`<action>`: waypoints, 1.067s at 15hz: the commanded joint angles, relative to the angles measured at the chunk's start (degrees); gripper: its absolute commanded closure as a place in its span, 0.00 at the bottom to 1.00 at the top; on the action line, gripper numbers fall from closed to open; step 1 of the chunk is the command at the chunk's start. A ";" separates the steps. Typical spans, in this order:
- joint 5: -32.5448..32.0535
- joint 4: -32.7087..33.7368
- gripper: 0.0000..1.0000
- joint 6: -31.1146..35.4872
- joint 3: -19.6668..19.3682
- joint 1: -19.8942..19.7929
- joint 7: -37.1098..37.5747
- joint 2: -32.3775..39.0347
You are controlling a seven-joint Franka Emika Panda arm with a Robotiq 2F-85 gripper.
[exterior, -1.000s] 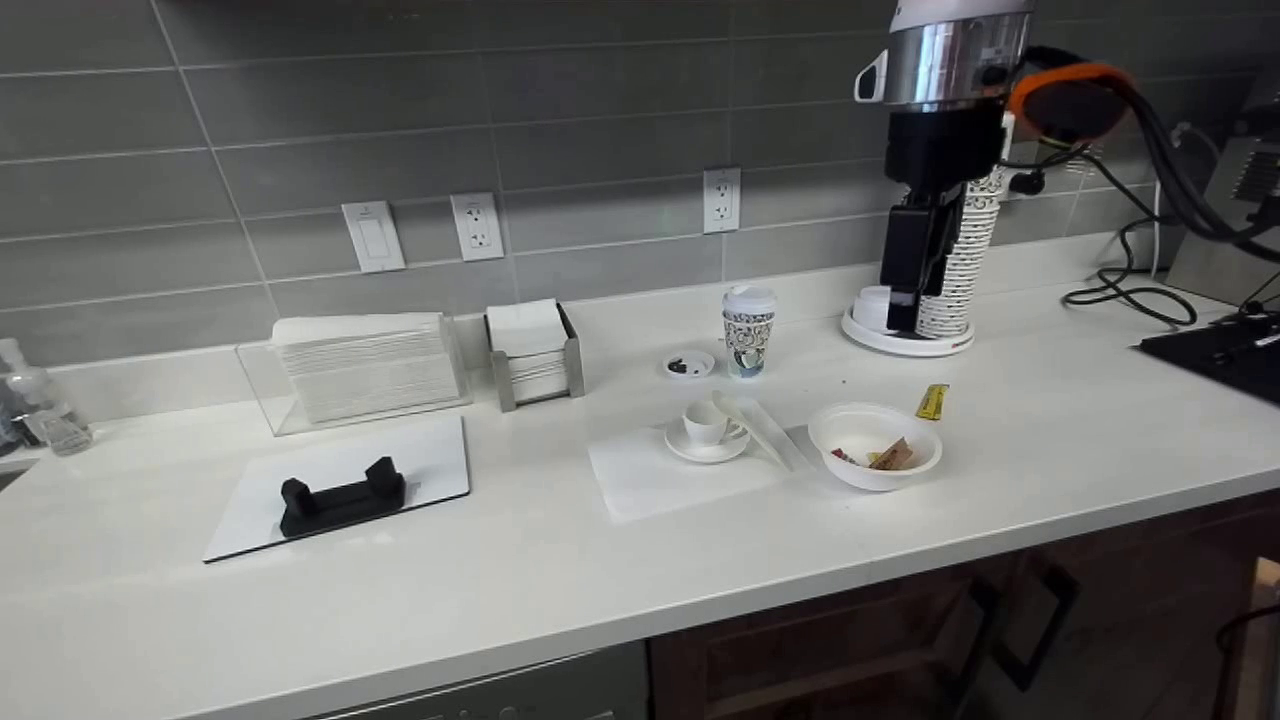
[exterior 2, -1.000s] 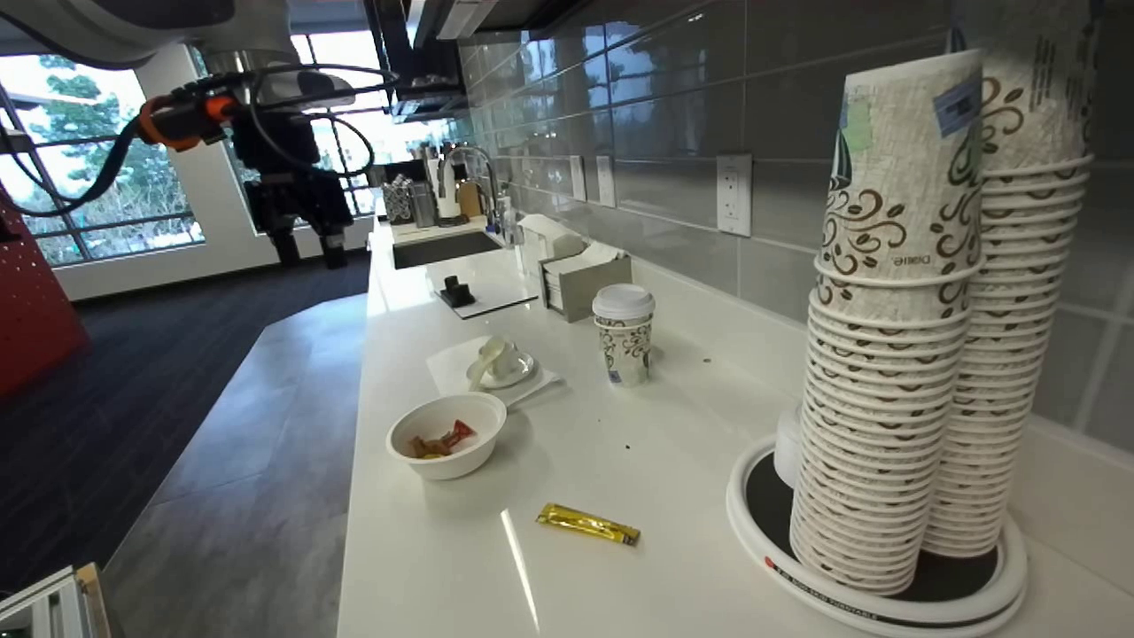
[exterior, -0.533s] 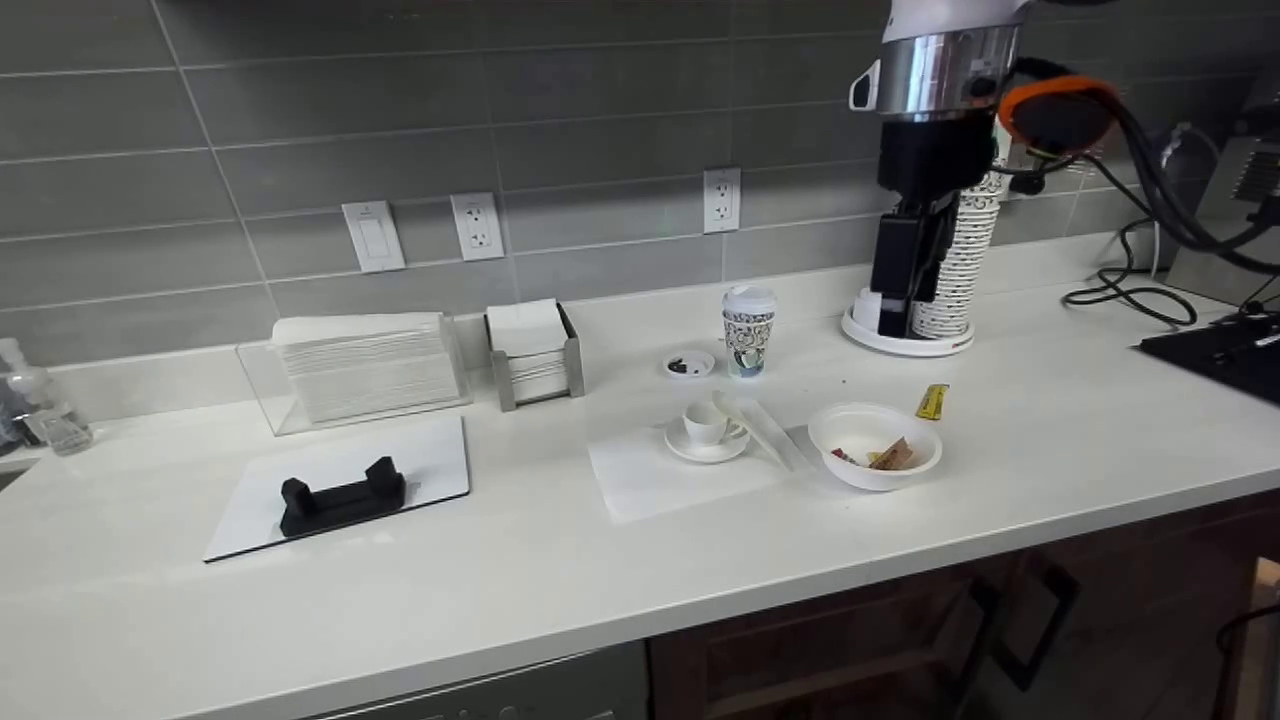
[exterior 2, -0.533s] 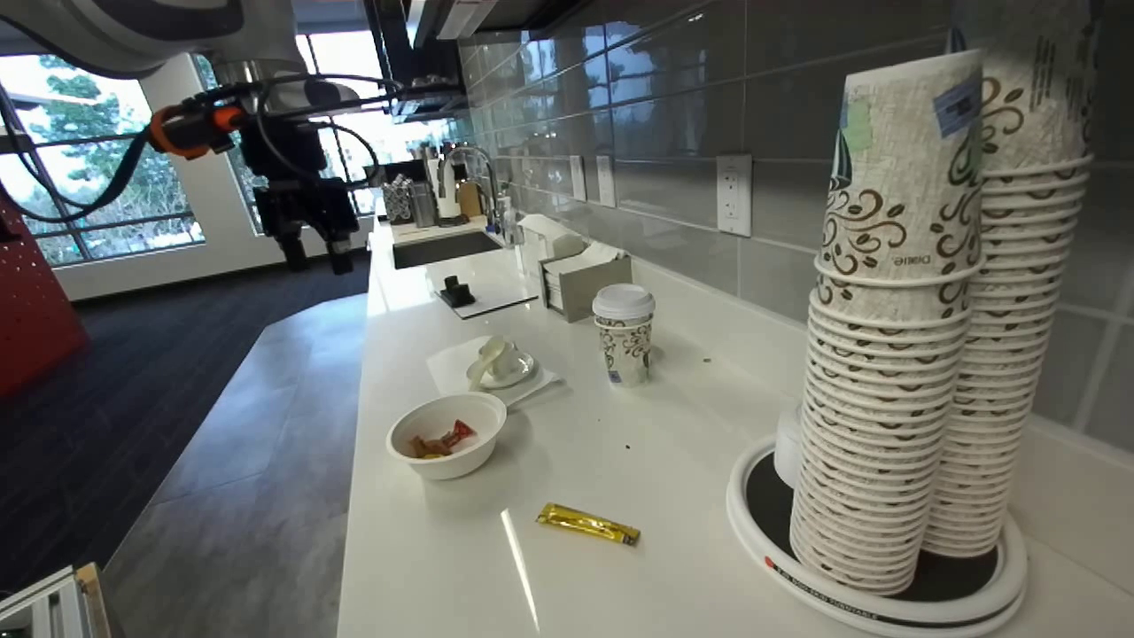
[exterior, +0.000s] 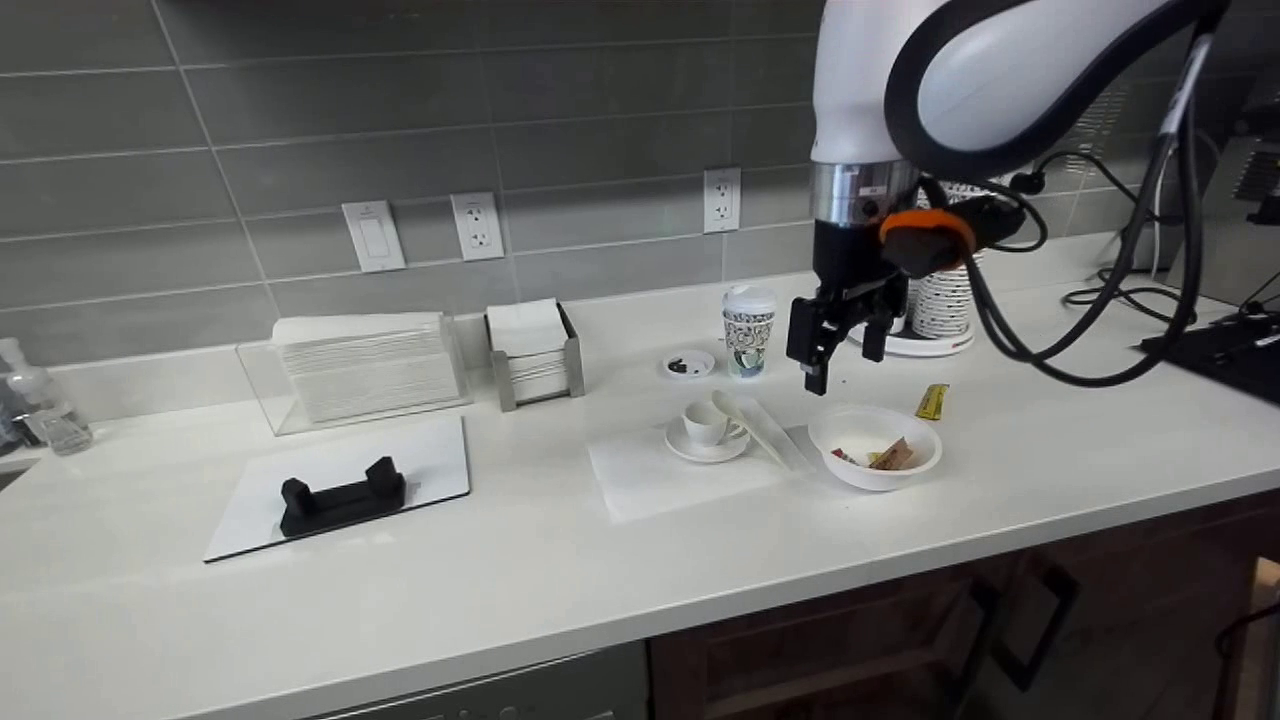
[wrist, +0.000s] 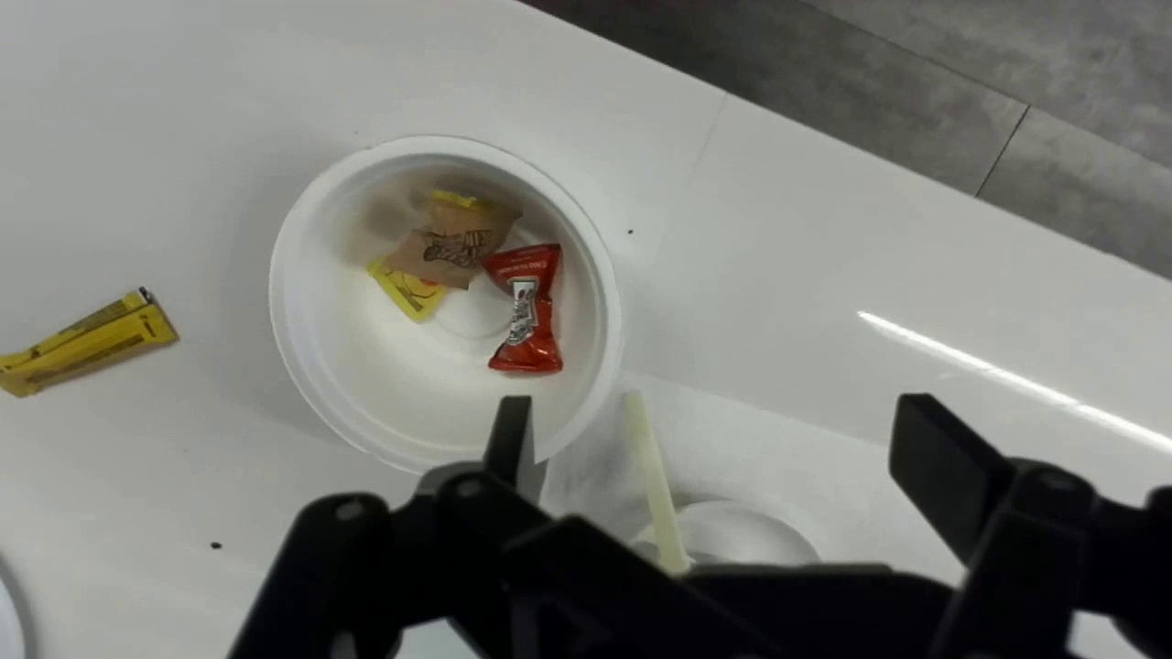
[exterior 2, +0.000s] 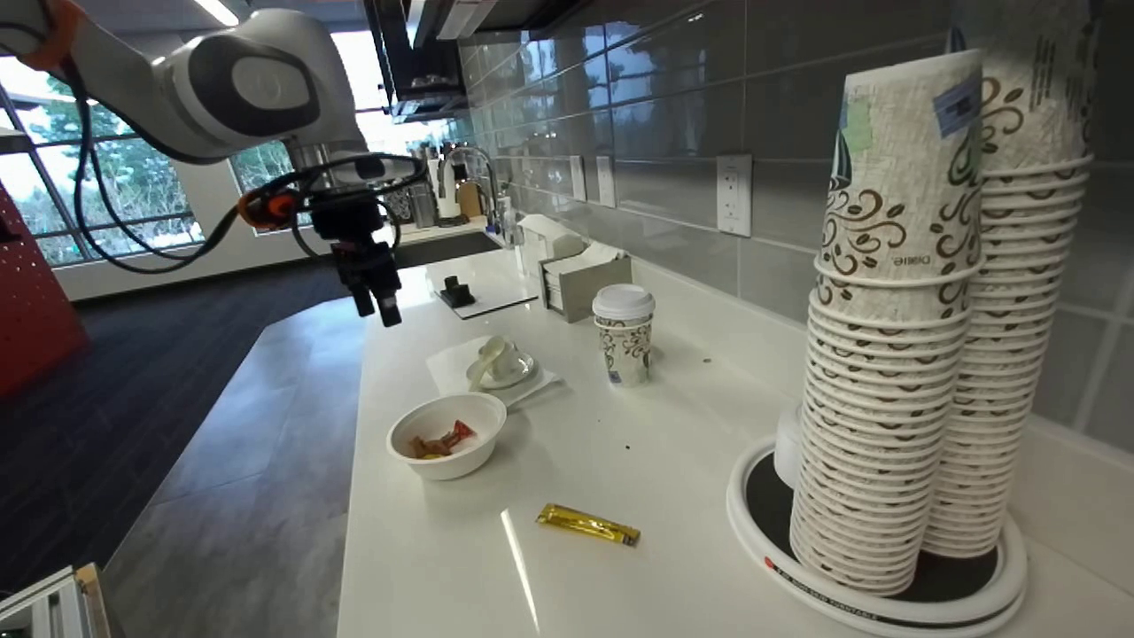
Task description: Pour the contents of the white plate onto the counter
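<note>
A white bowl [exterior: 855,425] stands upright on the white counter [exterior: 550,570] with brown, red and yellow packets in it. The bowl also shows in an exterior view [exterior 2: 447,465] and in the wrist view [wrist: 403,366], where the red packet [wrist: 531,311] lies inside. A small white dish [exterior: 706,365] with dark bits sits farther back. A white cup [exterior: 705,425] stands on a saucer [exterior: 705,456] next to the bowl. My gripper [exterior: 845,370] is open and empty in the air. In the wrist view its fingers [wrist: 714,403] are wide apart, one overlapping the bowl's rim.
A light stirrer [wrist: 655,485] leans on the cup. A yellow stick packet [exterior 2: 587,524] lies beside the bowl. A lidded paper cup [exterior: 748,335], a napkin holder [exterior: 575,370] and tall cup stacks [exterior 2: 873,461] on a turntable stand toward the wall.
My gripper has moved lower and, in an exterior view, leftward toward the bowl, and has turned. It is open throughout. The bowl and the other objects have not moved.
</note>
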 commanded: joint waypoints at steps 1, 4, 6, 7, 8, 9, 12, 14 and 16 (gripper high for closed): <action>-4.61 3.23 0.00 1.59 0.40 -1.29 9.29 7.38; -5.71 5.49 0.00 2.20 -0.78 -0.74 13.07 12.62; -5.35 7.01 0.00 2.85 -1.80 -0.33 15.02 15.42; -4.98 7.89 0.00 3.07 -2.36 -0.16 15.85 16.82; -4.46 8.70 0.00 3.15 -2.92 0.01 16.89 18.04; -5.32 9.25 0.00 4.19 -3.55 0.27 18.52 19.05; -4.56 11.01 0.00 5.84 -5.04 0.88 20.00 22.06; -4.04 11.87 0.05 6.32 -5.79 1.23 20.58 23.60; -4.00 12.55 0.20 6.43 -6.51 1.48 21.32 24.67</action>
